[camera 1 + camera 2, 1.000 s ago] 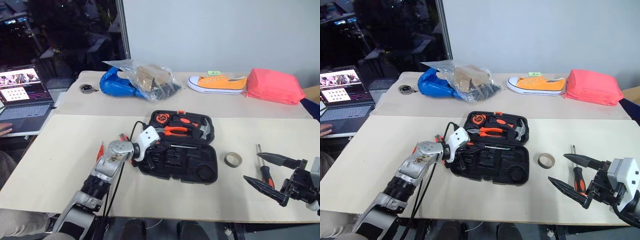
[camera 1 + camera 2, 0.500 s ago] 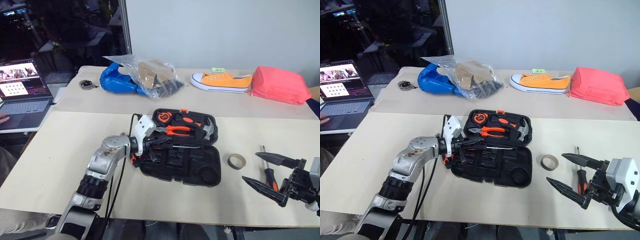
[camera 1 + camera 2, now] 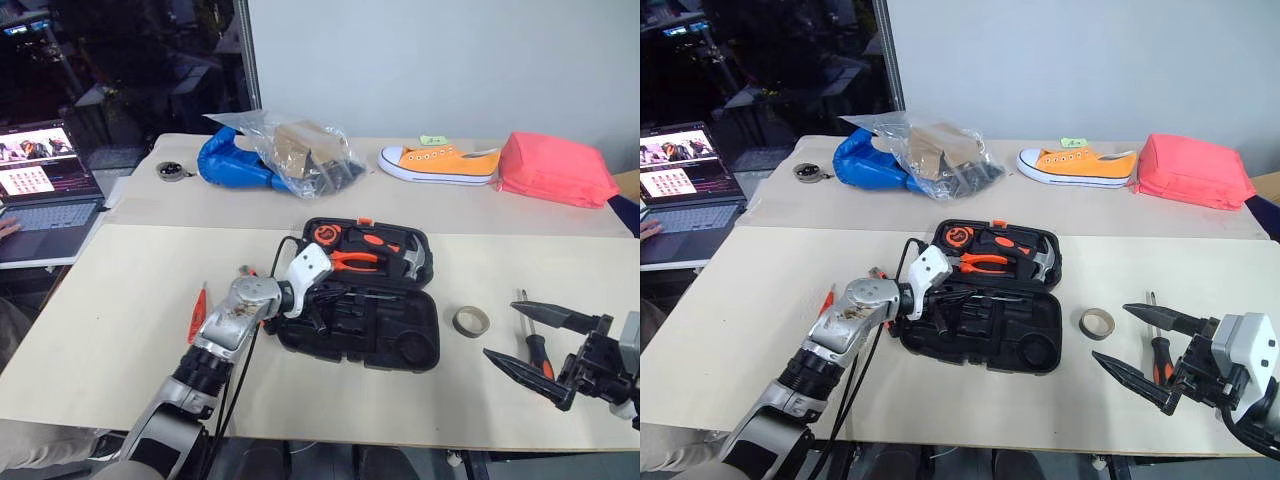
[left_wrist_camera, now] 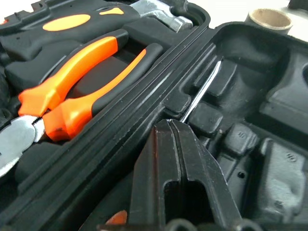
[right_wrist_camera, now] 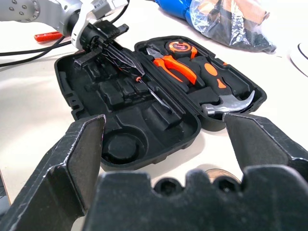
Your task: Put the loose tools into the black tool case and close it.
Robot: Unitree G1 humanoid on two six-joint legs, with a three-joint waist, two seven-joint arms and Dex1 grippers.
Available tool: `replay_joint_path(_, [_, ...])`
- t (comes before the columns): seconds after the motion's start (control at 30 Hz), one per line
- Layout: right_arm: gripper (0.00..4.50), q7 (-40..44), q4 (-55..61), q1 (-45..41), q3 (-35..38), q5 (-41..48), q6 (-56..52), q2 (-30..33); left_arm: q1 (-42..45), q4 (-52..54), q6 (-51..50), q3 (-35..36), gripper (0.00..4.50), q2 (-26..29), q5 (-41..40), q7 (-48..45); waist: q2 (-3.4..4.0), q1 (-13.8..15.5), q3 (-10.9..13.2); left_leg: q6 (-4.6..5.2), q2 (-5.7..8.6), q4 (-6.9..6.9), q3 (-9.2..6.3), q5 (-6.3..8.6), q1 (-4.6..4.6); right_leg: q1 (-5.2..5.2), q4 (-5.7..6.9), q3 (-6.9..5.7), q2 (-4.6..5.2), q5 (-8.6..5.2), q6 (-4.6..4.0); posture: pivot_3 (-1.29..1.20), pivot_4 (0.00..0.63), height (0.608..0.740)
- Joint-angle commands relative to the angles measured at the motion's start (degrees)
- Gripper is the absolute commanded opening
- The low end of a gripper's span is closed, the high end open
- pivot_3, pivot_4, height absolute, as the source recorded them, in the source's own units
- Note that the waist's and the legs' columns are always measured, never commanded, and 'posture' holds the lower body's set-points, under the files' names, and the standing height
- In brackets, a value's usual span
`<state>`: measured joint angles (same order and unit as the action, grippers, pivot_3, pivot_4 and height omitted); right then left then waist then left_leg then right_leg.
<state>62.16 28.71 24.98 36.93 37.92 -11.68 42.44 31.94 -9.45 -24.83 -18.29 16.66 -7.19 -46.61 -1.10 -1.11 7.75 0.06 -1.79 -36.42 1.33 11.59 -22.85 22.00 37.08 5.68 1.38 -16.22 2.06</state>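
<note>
Starting at the left claw [image 4: 169, 126]: shut tight, tips down in the near half of the open black case [image 3: 420, 355], right at the thin metal rod of a screwdriver [image 4: 202, 91] lying along a slot by the hinge. Hard to tell whether pinching that rod or only touching it. Could go wrong right here: if pulled back while the rod is caught, might drag the screwdriver out of its slot again. If left sitting crooked or too high, might stop the case from shutting later. If pushed down too hard, might make the whole case slide on the table [image 3: 120, 300]. Just past the hinge, in the far half, the pliers [image 3: 350, 260] and the hammer [image 3: 405, 262], both in their places, so best not bumped. Out beside the left arm, a small orange screwdriver [image 3: 198, 312] loose on the table, close enough to get swept away by the elbow or the hanging cable. Over on the other side, the right claw [image 3: 500, 332] held wide apart with nothing in it, near the table's front edge. Just by it, another screwdriver [image 3: 531, 345] loose on the table; with a clumsy grab, could get knocked off the edge. Between that and the case, the tape roll [image 3: 469, 320], lying flat but round, so could roll off if tipped up.
</note>
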Motion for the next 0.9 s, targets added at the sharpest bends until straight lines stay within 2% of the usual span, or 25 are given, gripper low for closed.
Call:
replay_joint_path(0.03, [4.50, -0.30, 1.81, -0.13, 1.35, 1.03, -0.29, 0.79, -0.48, -3.93, -1.76, -0.98, 0.03, 0.60, 1.73, 0.02, 0.00, 0.01, 0.00, 0.00, 0.00, 0.00, 0.00, 0.00, 0.01, 0.00, 0.00, 0.00, 0.00, 0.00, 0.00, 0.00, 0.150, 0.740])
replay_joint_path(0.17, [4.50, -0.53, 1.77, -0.35, 1.05, 0.94, -0.41, 0.89, -0.54, -5.04, -0.08, 0.04, 0.03, 0.36, 0.83, -0.80, 0.02, -0.07, -0.02, 0.00, -0.01, 0.00, 0.00, -0.01, 0.19, -0.14, 0.03, 0.01, -0.02, 0.02, -0.02, 0.00, 0.150, 0.740])
replay_joint_path(0.37, [4.50, -6.50, 0.78, -3.01, 0.57, -0.19, -2.63, 0.11, -3.26, 4.87, 5.10, 9.33, 0.03, -2.10, -8.29, -1.29, -0.03, -0.73, 0.02, 0.00, -0.07, 0.03, 0.02, 0.00, 0.44, -0.38, 0.01, 0.03, -0.02, 0.01, -0.03, 0.00, 0.150, 0.740])
replay_joint_path(0.53, [4.50, -11.94, 0.02, -3.33, -1.21, -5.98, -6.61, 2.10, -6.57, 16.77, -2.08, 13.86, 0.03, 2.00, -17.81, -6.01, 0.20, -0.54, -0.11, 0.00, -0.05, 0.03, 0.01, -0.01, -0.15, 0.16, 0.01, 0.02, 0.00, 0.03, -0.06, 0.00, 0.150, 0.740])
replay_joint_path(0.57, [4.50, -13.26, 0.20, -3.06, -1.21, -7.66, -8.31, 3.20, -7.08, 18.95, -3.55, 14.65, 0.53, 3.18, -19.61, -6.79, 0.22, -0.54, -0.12, 0.00, -0.05, 0.03, 0.00, -0.01, -0.17, 0.17, 0.02, 0.01, 0.00, 0.03, -0.06, 0.00, 0.150, 0.740])
replay_joint_path(0.67, [4.50, -16.46, 1.05, -2.24, -0.54, -11.07, -15.75, 7.44, -8.58, 26.14, -7.90, 16.32, 1.44, 7.98, -24.85, -9.62, 0.39, -0.22, -0.22, 0.00, -0.01, 0.04, 0.00, 0.00, -0.26, 0.24, -0.01, 0.01, 0.04, 0.04, -0.08, 0.00, 0.150, 0.740])
replay_joint_path(0.9, [4.50, -20.04, -0.65, -2.13, 3.71, -8.52, -37.26, 12.49, -9.93, 38.00, -16.66, 19.92, 3.97, 18.98, -36.42, -14.07, 0.19, 0.29, -0.10, 0.01, -0.04, 0.03, 0.00, 0.00, -0.23, 0.22, -0.03, -0.05, 0.04, -0.01, -0.02, 0.00, 0.150, 0.740])
